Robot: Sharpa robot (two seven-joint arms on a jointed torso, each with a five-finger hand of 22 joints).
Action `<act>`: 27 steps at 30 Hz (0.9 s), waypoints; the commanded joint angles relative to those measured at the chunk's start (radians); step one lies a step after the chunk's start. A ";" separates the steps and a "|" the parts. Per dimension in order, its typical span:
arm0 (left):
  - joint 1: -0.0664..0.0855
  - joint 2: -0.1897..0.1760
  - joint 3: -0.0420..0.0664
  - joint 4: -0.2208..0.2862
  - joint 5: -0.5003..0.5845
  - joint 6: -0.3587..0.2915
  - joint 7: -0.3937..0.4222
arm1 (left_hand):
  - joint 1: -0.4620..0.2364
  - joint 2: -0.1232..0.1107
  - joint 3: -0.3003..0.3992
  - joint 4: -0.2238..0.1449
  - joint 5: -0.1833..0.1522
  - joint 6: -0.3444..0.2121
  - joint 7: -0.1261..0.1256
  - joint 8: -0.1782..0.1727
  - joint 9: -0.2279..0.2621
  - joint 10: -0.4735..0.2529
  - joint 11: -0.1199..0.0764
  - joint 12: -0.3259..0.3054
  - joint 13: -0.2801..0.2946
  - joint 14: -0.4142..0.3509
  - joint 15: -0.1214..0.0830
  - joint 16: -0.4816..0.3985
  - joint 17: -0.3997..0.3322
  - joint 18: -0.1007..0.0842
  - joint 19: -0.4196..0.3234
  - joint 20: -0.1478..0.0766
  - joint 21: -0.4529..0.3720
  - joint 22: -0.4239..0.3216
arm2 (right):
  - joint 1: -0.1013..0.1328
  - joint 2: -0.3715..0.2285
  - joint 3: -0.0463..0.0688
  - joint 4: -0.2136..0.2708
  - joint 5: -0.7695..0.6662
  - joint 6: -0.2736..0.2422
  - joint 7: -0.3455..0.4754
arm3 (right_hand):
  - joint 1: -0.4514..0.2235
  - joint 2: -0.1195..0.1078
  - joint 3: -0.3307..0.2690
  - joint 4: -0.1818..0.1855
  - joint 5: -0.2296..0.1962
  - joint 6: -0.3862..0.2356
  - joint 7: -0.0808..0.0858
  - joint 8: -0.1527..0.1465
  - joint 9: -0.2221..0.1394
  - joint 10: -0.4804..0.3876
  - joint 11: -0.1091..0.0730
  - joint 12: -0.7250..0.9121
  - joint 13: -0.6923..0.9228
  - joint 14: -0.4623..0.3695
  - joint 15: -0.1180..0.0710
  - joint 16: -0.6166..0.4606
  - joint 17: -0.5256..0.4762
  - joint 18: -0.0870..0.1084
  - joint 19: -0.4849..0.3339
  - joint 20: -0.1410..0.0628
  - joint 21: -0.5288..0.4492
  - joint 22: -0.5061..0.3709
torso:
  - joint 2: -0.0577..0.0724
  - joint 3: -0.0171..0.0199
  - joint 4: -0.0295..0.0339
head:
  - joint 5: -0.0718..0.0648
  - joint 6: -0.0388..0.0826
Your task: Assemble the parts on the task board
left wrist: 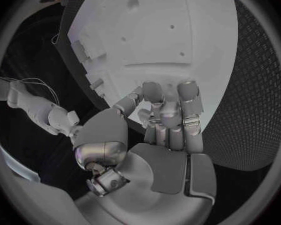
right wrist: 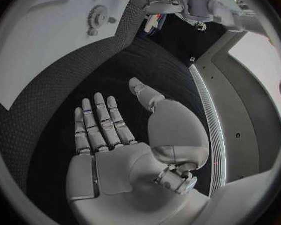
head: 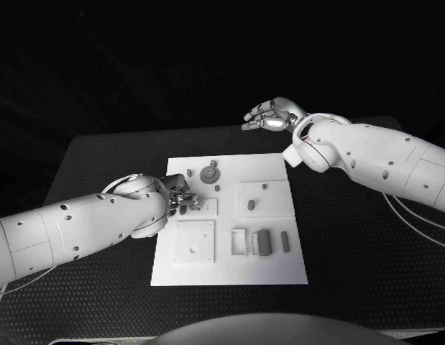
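Head view, left robot hand (head: 181,199): it is working at the left edge of the task board (head: 269,269), fingers bunched over the small parts there; whether anything is pinched between them, I cannot tell.
Left wrist view, left robot hand (left wrist: 168,120): the fingers are curling close together, tips pointing down at the white board (left wrist: 178,25); a small piece may be lying between the fingertips, but this is not plain.
Right robot hand (head: 271,115): it is hovering off the far right corner of the board, above the bench (head: 357,287), well apart from every part.
Right wrist view, right robot hand (right wrist: 106,130): the palm is lying flat with fingers spread and nothing in it.
Task's things: the board is sitting mid-bench; a gear (head: 210,173) is resting near its far left, a peg (head: 251,205) is lying in the square panel right of centre, and the block parts (head: 262,241) are lying in a row near the board's near right corner.
Progress, as judged: assembly is looking early; the gear, the row of blocks and the peg seem to be waiting loose.
Remaining, as judged: most parts are still needing placement.
View differences: the right wrist view is showing the gear (right wrist: 98,16) teeth and the open palm plainly; the head view is giving the full layout of the parts; the left wrist view is showing the board's holes close up.
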 commanded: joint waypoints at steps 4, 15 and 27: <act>-0.011 0.005 -0.008 -0.003 -0.001 0.033 0.004 | 0.026 0.027 0.004 -0.001 0.001 0.056 -0.011 -0.004 -0.002 -0.009 0.000 0.005 0.000 0.003 -0.009 0.005 -0.001 0.009 0.002 -0.007 -0.004 0.019 | 0.000 -0.001 0.000 0.001 -0.001 0.010 0.010 | -0.005 0.007 -0.007 0.001 -0.005 -0.002 0.042 0.006 -0.002 0.007 -0.002 -0.006 -0.002 0.005 0.001 -0.005 -0.001 -0.016 0.003 0.001 -0.004 0.002 | 0.000 -0.0006 0.0009 | -0.001 0.000; -0.011 0.006 -0.008 -0.006 -0.042 0.042 -0.001 | 0.027 0.026 0.004 -0.002 0.001 0.055 -0.010 -0.005 -0.001 -0.010 0.001 0.005 0.000 0.002 -0.009 0.005 -0.002 0.009 0.001 -0.007 -0.004 0.019 | -0.001 0.000 0.000 0.000 -0.001 0.011 0.011 | -0.005 0.007 -0.007 0.001 -0.005 -0.002 0.042 0.006 -0.002 0.007 -0.002 -0.006 -0.003 0.006 0.001 -0.005 -0.001 -0.016 0.003 0.001 -0.005 0.003 | 0.000 -0.0003 0.0001 | -0.004 -0.001; -0.011 0.008 -0.008 -0.006 -0.051 0.068 -0.004 | 0.030 0.023 0.005 -0.003 0.001 0.054 -0.010 -0.005 -0.001 -0.012 0.001 0.005 0.000 0.001 -0.009 0.005 -0.002 0.009 0.000 -0.007 -0.005 0.019 | -0.002 0.000 0.000 -0.001 -0.001 0.011 0.011 | -0.006 0.007 -0.007 0.001 -0.005 -0.002 0.041 0.006 -0.003 0.007 -0.002 -0.006 -0.004 0.006 0.001 -0.005 -0.001 -0.016 0.003 0.001 -0.006 0.003 | 0.000 -0.0003 -0.0001 | -0.004 -0.001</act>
